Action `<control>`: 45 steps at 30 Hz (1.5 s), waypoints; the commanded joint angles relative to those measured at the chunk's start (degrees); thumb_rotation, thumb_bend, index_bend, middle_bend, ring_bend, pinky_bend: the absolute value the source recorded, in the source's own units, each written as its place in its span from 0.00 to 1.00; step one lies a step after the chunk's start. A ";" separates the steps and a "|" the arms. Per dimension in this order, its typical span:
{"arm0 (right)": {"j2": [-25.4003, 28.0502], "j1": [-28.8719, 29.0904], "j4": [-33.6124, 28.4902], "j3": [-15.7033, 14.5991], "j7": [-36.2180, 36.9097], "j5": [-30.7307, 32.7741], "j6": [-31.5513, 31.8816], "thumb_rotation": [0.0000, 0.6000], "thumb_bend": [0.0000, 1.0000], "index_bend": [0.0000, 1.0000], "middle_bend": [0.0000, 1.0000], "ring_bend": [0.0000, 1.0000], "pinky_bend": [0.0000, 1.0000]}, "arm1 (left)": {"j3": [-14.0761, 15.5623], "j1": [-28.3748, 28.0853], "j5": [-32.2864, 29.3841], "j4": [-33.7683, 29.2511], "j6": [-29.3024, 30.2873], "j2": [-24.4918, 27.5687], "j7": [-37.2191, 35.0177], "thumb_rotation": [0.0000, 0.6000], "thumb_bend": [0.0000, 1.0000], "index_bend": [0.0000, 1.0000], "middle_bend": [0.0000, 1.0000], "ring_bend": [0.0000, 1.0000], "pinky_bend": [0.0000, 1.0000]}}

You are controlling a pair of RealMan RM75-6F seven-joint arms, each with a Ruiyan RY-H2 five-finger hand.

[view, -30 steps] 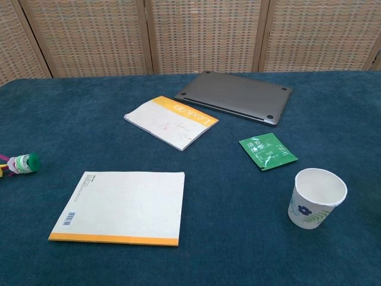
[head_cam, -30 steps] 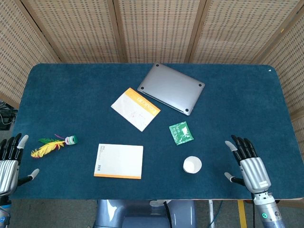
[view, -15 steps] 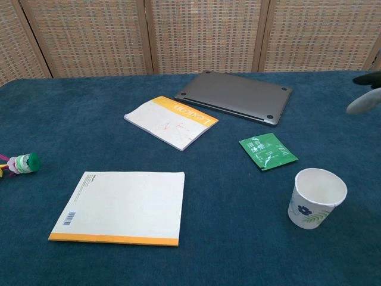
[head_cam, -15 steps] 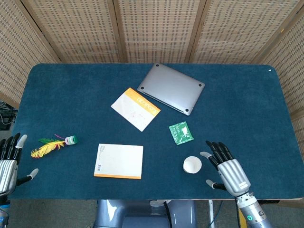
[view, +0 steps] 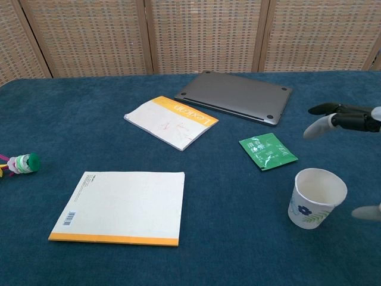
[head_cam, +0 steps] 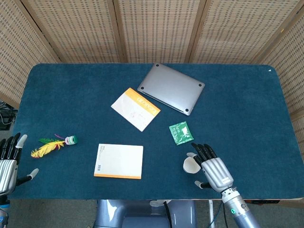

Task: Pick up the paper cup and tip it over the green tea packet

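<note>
From the head view, the paper cup (head_cam: 191, 165) stands upright on the blue tabletop (head_cam: 247, 109) near its front edge, mouth up, with the green tea packet (head_cam: 181, 133) lying flat just behind it and a little toward the robot's left. The right hand (head_cam: 212, 169) sits at the cup's right side with its fingers (head_cam: 203, 151) spread and holding nothing — they reach past the rim on the far side while the thumb shows at the near side, so the cup lies to the hand's left, partly inside the open span. Whether anything touches the paper I cannot tell from above. The left hand (head_cam: 6, 161) is at the far front-left corner, fingers apart and empty, well apart from the cup; the right is plainly the nearer one.

From the chest view, the paper cup (view: 315, 198) is upright with its axis vertical, and the green tea packet (view: 268, 151) lies beyond it, toward the laptop (view: 235, 96). Here the right hand's fingers (view: 339, 117) show above and behind the rim, clear of it, and the thumb tip hangs low at the cup's right, apart from the wall. In my judgement the grasp calls for a short move leftward and a closing round the wall — then a lift.
</note>
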 commanded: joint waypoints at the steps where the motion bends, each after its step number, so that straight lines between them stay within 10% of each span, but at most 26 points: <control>1: -0.84 0.84 -0.11 0.30 -1.96 2.30 -1.48 1.00 0.18 0.22 0.00 0.00 0.00 | 0.01 -0.03 -0.02 0.00 -0.07 0.00 0.02 1.00 0.14 0.00 0.00 0.00 0.00; 45: -7.87 5.96 8.77 2.83 -2.64 13.91 -3.61 1.00 0.21 0.46 0.01 0.00 0.00 | -0.09 -0.16 -0.31 0.00 -0.25 -0.19 0.29 1.00 0.14 0.00 0.00 0.00 0.00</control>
